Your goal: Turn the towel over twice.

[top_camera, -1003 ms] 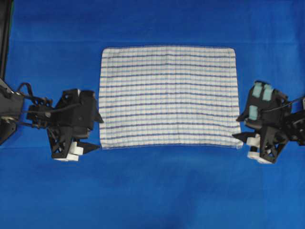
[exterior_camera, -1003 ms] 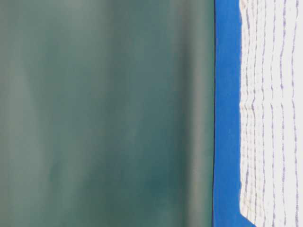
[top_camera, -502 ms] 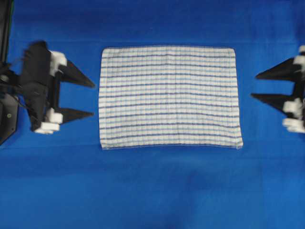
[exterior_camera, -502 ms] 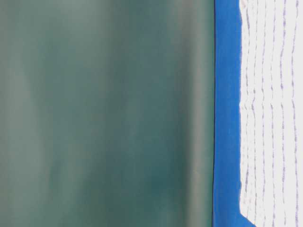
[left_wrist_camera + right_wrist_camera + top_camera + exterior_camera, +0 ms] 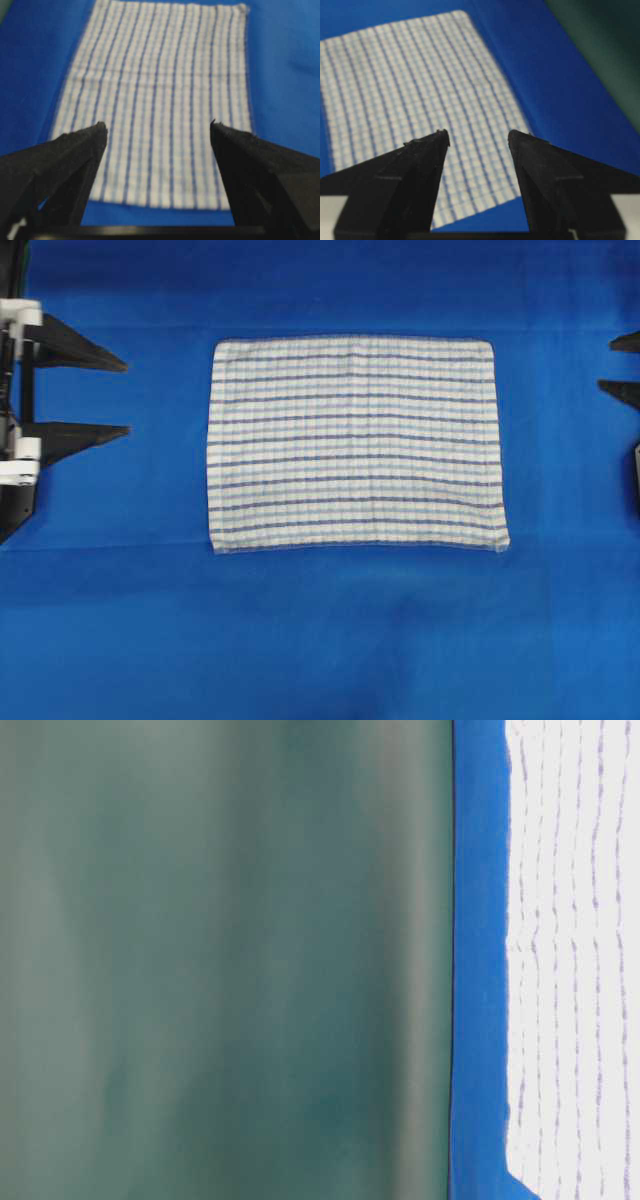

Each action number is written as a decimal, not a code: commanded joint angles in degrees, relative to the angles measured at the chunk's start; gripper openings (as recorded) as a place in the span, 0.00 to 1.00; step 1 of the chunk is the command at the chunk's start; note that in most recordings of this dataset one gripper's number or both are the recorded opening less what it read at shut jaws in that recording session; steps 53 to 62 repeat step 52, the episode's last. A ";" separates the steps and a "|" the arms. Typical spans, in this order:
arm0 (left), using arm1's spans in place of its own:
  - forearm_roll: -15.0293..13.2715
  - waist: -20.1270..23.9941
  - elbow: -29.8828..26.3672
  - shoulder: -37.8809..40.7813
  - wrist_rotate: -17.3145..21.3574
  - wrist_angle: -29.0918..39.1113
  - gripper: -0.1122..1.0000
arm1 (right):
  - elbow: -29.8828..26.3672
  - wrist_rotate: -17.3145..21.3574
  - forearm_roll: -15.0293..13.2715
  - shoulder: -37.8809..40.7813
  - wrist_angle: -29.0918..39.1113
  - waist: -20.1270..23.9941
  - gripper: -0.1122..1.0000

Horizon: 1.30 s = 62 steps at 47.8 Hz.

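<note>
Lying flat: the towel (image 5: 355,443), rectangular woven cloth, blue-striped white.
Left hand (image 5: 127,397) and right hand (image 5: 612,364) flank the towel, wide, empty.

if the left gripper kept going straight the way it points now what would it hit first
Probably the towel: the open left gripper points toward its near short edge, with bare blue table covering between them. Its height above the table is unclear.

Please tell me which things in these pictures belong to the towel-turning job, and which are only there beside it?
Belong to the job:
- the towel, lying flat
- the left gripper, open, off the cloth
- the right gripper, open, off the cloth

Only there:
- the blue table covering
- the dark green backdrop
</note>
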 commanded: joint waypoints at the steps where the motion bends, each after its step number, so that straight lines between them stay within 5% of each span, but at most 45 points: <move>1: 0.09 0.88 1.67 -3.34 -0.18 0.00 0.81 | 1.05 0.09 -0.70 -2.37 0.00 -0.09 0.62; 23: 0.00 1.41 12.83 -15.21 -1.76 -0.09 0.81 | 10.81 3.96 -0.97 -8.79 -4.39 -0.18 0.54; 34: 0.00 1.41 13.89 -15.64 -2.72 0.00 0.81 | 13.62 8.44 -3.34 -8.61 -6.15 -1.85 0.54; 62: 0.00 1.41 14.06 -16.35 -2.72 0.44 0.81 | 13.62 8.88 -4.31 -8.79 -5.27 -3.78 0.54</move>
